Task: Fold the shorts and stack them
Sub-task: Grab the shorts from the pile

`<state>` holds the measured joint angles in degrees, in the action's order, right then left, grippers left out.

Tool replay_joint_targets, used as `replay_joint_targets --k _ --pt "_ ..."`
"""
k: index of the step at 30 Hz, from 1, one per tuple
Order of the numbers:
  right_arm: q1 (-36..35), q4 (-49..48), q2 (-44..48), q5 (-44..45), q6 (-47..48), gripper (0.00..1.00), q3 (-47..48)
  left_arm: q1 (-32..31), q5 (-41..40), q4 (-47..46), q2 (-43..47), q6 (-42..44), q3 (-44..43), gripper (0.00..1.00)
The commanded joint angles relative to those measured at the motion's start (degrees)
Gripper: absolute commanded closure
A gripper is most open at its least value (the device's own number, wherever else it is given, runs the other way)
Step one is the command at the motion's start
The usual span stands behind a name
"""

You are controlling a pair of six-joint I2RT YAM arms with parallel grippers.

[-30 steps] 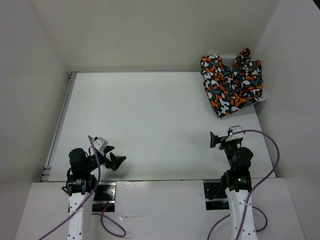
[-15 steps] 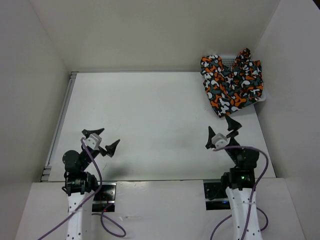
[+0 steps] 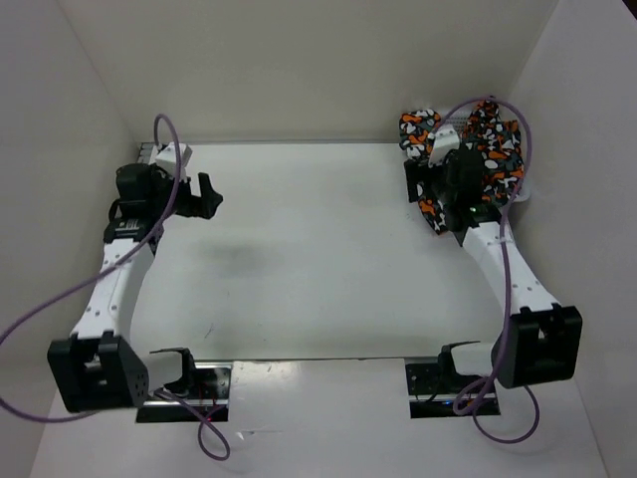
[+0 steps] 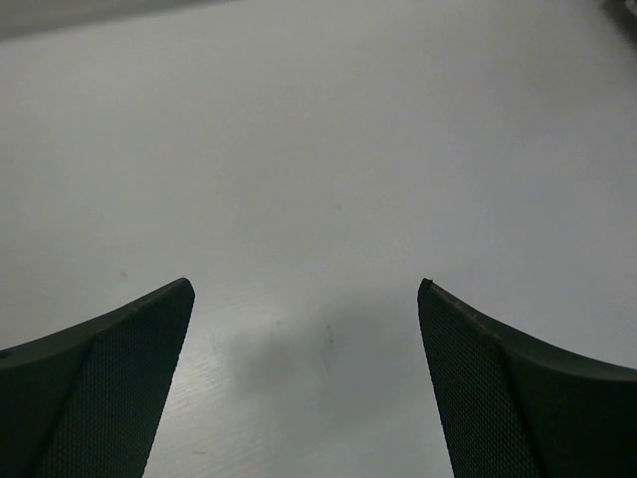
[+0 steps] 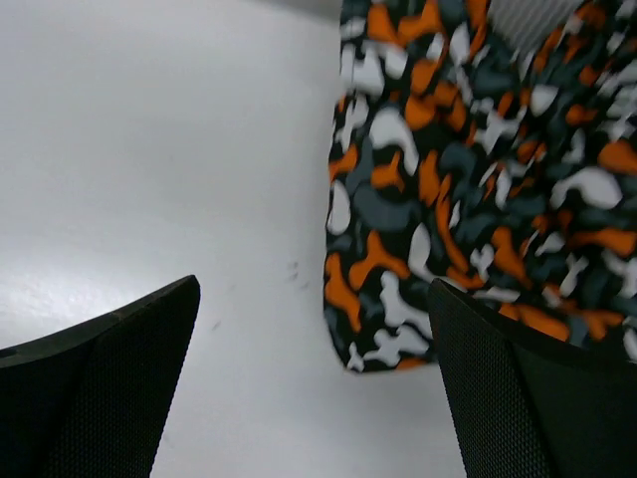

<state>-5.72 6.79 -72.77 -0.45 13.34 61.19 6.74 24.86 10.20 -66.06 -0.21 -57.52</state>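
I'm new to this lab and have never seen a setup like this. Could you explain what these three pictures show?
The machine is two thin robot arms bolted at the near edge of a white table. Each arm ends in a two-finger gripper. The wide picture looks down from above and behind, with the arm bases at the bottom. The other two pictures come from cameras on the wrists, so the dark wedges in them are each gripper's own fingers. The left gripper is open over bare table at the far left. The right gripper is also open, by the edge of the camouflage-print shorts. The shorts are heaped on a white mesh basket in the far right corner. Nothing is held.
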Motion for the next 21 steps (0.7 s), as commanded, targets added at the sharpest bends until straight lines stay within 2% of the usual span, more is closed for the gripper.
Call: replay_joint_targets --k 1,4,8,9,14,21 --pt "-2.63 6.75 -2.01 10.36 -4.82 0.01 -0.01 -1.2 -4.73 9.15 -4.25 0.21 -0.68 0.0" --pt "-2.63 8.85 -3.6 18.27 -6.04 0.06 -2.99 -1.73 -4.74 8.0 -4.25 0.21 1.61 0.0" --pt "-2.63 13.42 -1.49 19.34 -17.53 0.06 -8.52 -1.73 -5.35 8.0 -3.03 0.21 4.24 0.0" --pt "-1.94 13.43 -0.89 18.56 -22.78 0.06 -9.32 -1.73 -5.35 8.0 -3.02 0.21 4.78 0.0" --pt "0.17 4.23 -4.74 18.03 -31.96 0.06 -12.23 -1.73 -4.13 8.61 -4.16 0.21 5.57 0.0" --pt "4.48 -2.82 -12.21 18.03 -36.01 0.06 -11.71 -1.73 -4.12 10.19 -6.53 0.21 2.94 0.0"
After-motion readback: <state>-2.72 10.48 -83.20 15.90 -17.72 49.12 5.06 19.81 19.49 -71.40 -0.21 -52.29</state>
